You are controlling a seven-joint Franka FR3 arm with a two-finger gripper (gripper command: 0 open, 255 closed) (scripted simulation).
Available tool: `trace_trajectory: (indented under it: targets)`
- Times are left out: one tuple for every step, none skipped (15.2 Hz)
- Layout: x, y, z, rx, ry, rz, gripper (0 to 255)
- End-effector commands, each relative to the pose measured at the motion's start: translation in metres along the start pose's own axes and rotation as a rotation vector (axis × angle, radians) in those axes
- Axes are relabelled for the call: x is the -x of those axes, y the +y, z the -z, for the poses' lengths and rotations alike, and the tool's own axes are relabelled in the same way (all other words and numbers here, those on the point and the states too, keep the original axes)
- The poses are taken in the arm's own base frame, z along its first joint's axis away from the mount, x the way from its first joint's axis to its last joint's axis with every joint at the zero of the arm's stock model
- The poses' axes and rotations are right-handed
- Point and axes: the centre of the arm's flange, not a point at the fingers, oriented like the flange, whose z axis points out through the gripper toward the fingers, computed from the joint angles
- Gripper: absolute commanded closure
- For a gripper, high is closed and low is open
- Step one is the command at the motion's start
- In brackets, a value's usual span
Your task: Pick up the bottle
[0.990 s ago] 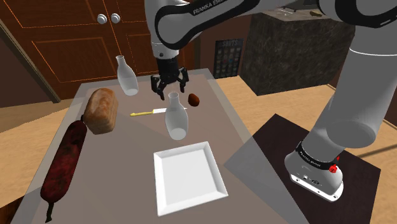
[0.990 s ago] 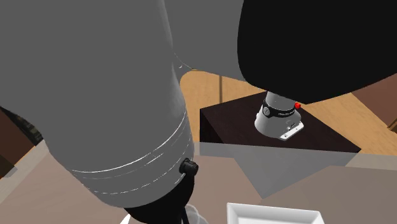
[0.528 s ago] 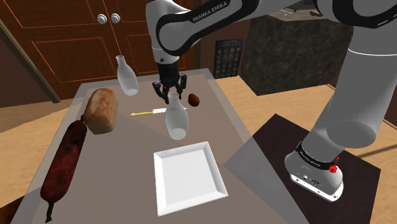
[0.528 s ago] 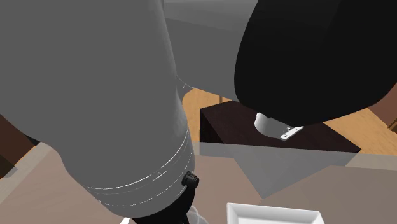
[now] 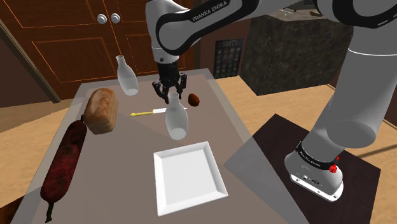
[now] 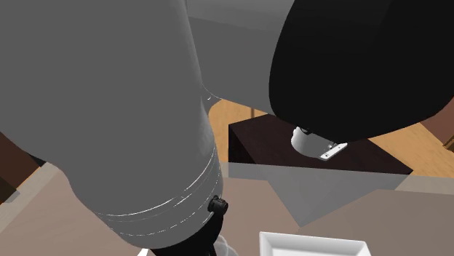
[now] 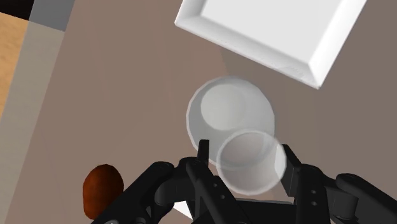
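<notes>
While I watch from beside the stand, the black gripper [image 5: 172, 95] hangs straight down over the table's [image 5: 127, 165] middle, its two fingers [image 7: 202, 153] still open astride the mouth of the upright pale bottle [image 5: 176, 121], which stands on the tabletop. Reckoned from that bottle in the shoulder view, a small brown lump [image 5: 194, 100] sits near at one o'clock and a yellow-handled utensil [image 5: 149, 112] lies just beside it at ten. A square white plate [image 5: 189, 175] rests at six. Farther out are a bread loaf [image 5: 102, 109] at nine, another bottle [image 5: 126, 76] at eleven and a long dark sausage [image 5: 63, 162] at eight.
</notes>
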Motion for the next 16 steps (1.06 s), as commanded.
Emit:
trace_trajectory:
  targets:
    - [0.001,0.0,0.008,0.0,-0.001,0.0,255]
    - [0.001,0.0,0.013,0.0,-0.001,0.0,255]
    - [0.002,0.0,0.018,0.0,-0.001,0.0,255]
    - [0.003,-0.001,0.024,0.0,-0.001,0.0,255]
    - [0.003,-0.001,0.029,0.0,-0.001,0.0,255]
    - [0.004,-0.001,0.034,0.0,-0.001,0.0,255]
    - [0.004,-0.001,0.039,0.0,-0.001,0.0,255]
    - [0.005,-0.001,0.045,0.0,-0.001,0.0,255]
    - [0.006,-0.001,0.05,0.0,-0.001,0.0,255]
    - [0.006,-0.001,0.055,0.0,-0.001,0.0,255]
    - [0.007,-0.002,0.06,0.0,-0.001,0.0,255]
    - [0.007,-0.002,0.066,0.0,-0.001,0.0,255]
    - [0.008,-0.002,0.071,0.0,-0.001,0.0,255]
    - [0.008,-0.002,0.076,0.0,-0.001,0.0,255]
    - [0.009,-0.002,0.077,0.0,0.0,0.0,255]
    - [0.009,-0.002,0.077,0.0,0.0,0.0,255]
